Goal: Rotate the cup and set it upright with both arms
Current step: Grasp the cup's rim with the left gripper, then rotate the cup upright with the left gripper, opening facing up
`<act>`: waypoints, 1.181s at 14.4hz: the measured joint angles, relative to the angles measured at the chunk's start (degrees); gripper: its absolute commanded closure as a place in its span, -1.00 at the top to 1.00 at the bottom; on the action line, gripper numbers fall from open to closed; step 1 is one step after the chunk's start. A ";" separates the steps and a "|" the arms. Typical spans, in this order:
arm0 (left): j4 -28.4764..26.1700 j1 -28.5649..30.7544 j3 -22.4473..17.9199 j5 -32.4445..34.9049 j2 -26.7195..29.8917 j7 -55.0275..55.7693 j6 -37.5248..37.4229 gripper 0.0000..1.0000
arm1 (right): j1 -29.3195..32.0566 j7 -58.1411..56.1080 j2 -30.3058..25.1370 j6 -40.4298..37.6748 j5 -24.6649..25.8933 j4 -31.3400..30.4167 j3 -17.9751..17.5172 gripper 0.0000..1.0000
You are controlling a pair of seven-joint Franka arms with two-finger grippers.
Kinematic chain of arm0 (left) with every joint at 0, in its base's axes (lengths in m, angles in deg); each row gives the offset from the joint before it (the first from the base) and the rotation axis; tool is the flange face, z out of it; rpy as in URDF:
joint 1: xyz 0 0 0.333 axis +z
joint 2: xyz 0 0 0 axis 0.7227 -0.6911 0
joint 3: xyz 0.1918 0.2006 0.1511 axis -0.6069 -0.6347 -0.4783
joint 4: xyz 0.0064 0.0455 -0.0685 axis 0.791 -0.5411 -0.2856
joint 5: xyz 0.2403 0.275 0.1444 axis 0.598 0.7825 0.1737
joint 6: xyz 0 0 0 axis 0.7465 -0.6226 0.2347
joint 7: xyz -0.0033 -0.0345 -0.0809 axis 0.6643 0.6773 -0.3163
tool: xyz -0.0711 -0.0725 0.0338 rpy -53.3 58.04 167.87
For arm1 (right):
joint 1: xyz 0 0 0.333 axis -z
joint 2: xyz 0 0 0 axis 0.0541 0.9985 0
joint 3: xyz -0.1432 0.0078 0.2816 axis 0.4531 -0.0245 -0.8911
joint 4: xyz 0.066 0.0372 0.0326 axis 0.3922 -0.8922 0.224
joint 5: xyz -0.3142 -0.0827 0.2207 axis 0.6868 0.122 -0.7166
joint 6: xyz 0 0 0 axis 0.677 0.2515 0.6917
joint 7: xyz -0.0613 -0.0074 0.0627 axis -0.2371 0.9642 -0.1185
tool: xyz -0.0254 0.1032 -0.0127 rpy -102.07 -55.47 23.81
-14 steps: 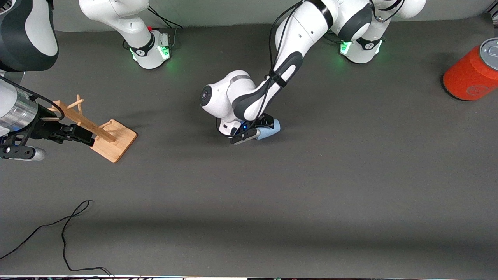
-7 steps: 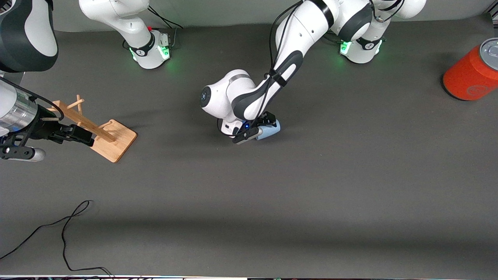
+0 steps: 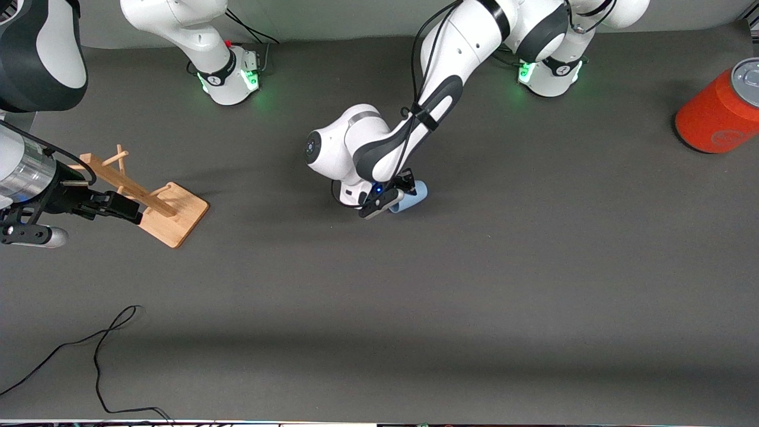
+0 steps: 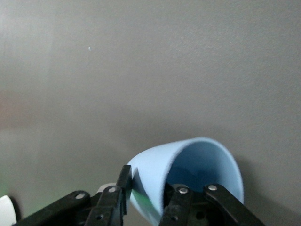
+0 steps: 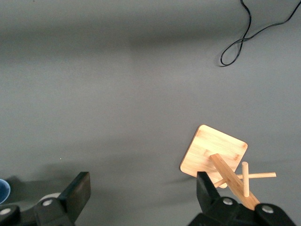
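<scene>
Cup (image 3: 411, 197) tilted at table centre, not yet upright, left gripper (image 3: 391, 196) closing on it; right gripper (image 3: 121, 207) wide open, empty, waiting over wooden rack (image 3: 160, 204), right arm's edge.

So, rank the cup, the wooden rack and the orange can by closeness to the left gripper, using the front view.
From the left gripper:
1. Cup: at its closing fingers, mid-table.
2. Wooden rack: toward the right arm's end, under the right gripper.
3. Orange can: at the left arm's end; farthest.

We count one pale-blue cup (image 3: 411, 197), one orange can (image 3: 714, 111) and one wooden peg rack (image 3: 155, 200). We also see two robot arms and one loose black cable (image 3: 89, 350).
</scene>
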 measured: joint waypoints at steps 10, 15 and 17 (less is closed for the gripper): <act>2.24 12.90 -0.32 -11.70 12.65 -10.51 0.15 -1.00 | 0.00 0.00 0.40 0.04 0.00 0.01 0.00 1.00; -17.82 22.68 -0.27 -21.41 30.86 -23.71 14.27 -1.00 | 0.01 0.00 0.64 0.05 0.00 -0.01 0.00 1.00; -31.14 23.04 -0.18 -22.06 38.31 -25.02 26.16 -1.00 | 0.01 -0.01 0.65 0.20 0.00 0.01 0.00 1.00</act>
